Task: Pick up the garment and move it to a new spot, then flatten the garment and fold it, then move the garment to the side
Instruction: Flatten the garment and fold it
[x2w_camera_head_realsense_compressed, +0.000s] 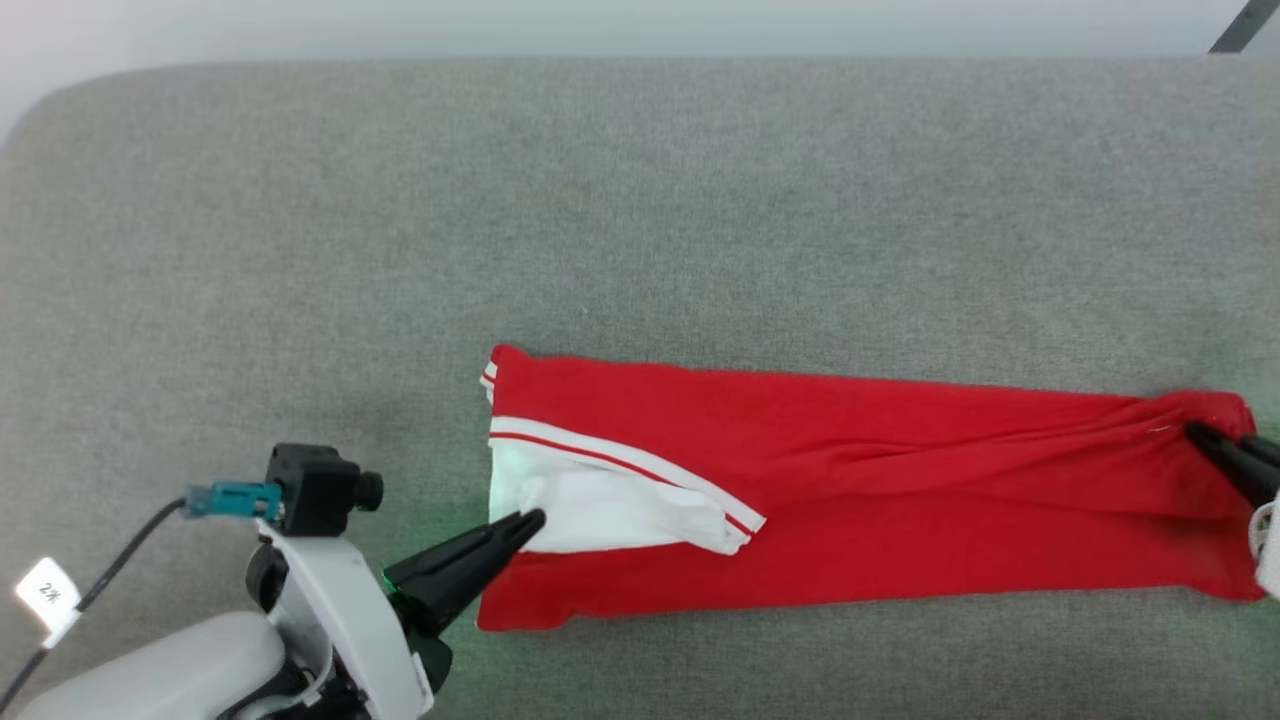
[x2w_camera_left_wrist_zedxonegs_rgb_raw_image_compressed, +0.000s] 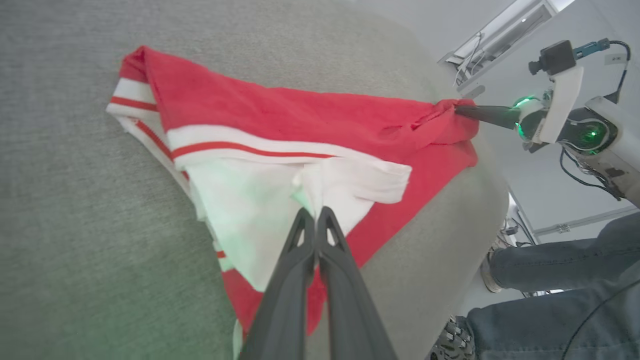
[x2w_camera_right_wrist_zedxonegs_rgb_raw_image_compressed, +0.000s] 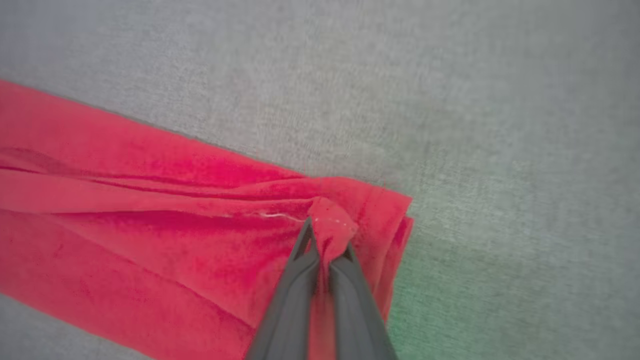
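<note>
- The left gripper (x2w_camera_head_realsense_compressed: 535, 522) slants in low from the lower left, pinched on the white sleeve (x2w_camera_head_realsense_compressed: 600, 510).
- The right gripper (x2w_camera_head_realsense_compressed: 1195, 435) reaches in from the right edge, clamping bunched red cloth.
- The garment (x2w_camera_head_realsense_compressed: 900, 480) lies as a folded strip between them on the grey surface (x2w_camera_head_realsense_compressed: 640, 200).

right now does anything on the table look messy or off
Nothing damaged. The garment lies in a long folded strip, but its white sleeve sits crumpled on top near the left gripper, and the other end puckers where the right gripper pinches it.
</note>
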